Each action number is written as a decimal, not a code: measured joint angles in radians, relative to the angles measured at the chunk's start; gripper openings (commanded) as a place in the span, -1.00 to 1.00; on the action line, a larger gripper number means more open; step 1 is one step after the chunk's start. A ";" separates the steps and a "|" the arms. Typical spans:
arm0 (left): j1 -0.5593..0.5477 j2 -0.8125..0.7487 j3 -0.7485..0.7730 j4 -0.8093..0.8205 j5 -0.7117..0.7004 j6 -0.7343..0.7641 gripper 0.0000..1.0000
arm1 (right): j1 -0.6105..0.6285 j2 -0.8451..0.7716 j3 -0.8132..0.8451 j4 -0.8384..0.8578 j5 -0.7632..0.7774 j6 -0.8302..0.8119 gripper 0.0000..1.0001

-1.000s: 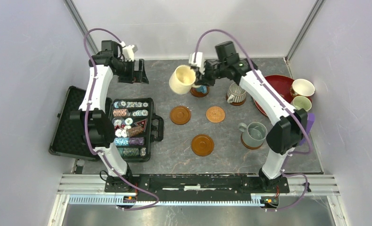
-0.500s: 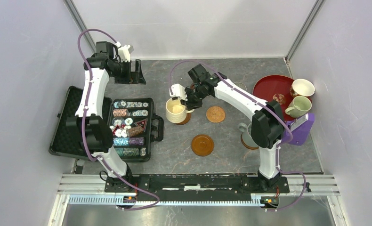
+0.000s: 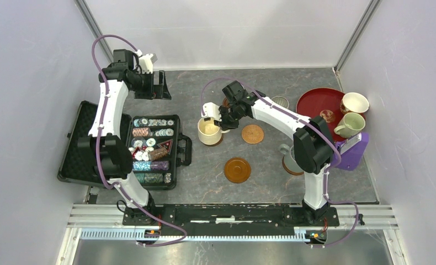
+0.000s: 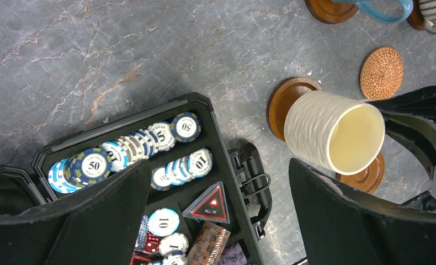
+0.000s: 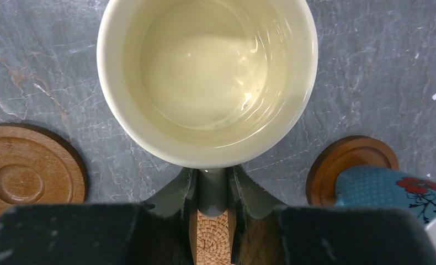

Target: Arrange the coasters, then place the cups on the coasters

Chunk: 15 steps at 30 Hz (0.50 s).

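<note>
My right gripper (image 3: 218,118) is shut on the handle (image 5: 213,190) of the cream-yellow cup (image 3: 209,130). The cup is upright over a dark brown coaster (image 4: 290,99) and hides most of it; whether they touch I cannot tell. The patterned copper coaster (image 3: 253,133) lies just right of it, and a bare brown coaster (image 3: 237,170) lies nearer. The blue cup (image 5: 392,187) sits on another coaster (image 5: 337,165). The ribbed cup (image 3: 281,101) shows behind my right arm. My left gripper (image 3: 160,85) hangs open at the back left, holding nothing.
An open black case of poker chips (image 3: 152,149) lies at the left. On the dark red tray (image 3: 315,105) at the back right stand a white cup with a red handle (image 3: 355,102) and a pale green cup (image 3: 352,124). My right arm mostly hides a grey-blue cup (image 3: 287,160).
My right arm has swung the cream-yellow cup from high at the back down and forward onto the left coaster's spot. The left arm shifted slightly left and stayed open.
</note>
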 measured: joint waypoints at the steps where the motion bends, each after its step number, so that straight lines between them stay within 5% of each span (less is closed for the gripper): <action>1: 0.000 0.000 -0.002 0.000 0.000 0.000 1.00 | -0.001 0.000 0.000 0.006 0.000 0.000 -1.00; 15: 0.000 -0.006 -0.014 0.000 0.000 0.000 1.00 | -0.023 0.001 -0.010 0.060 0.008 0.005 -1.00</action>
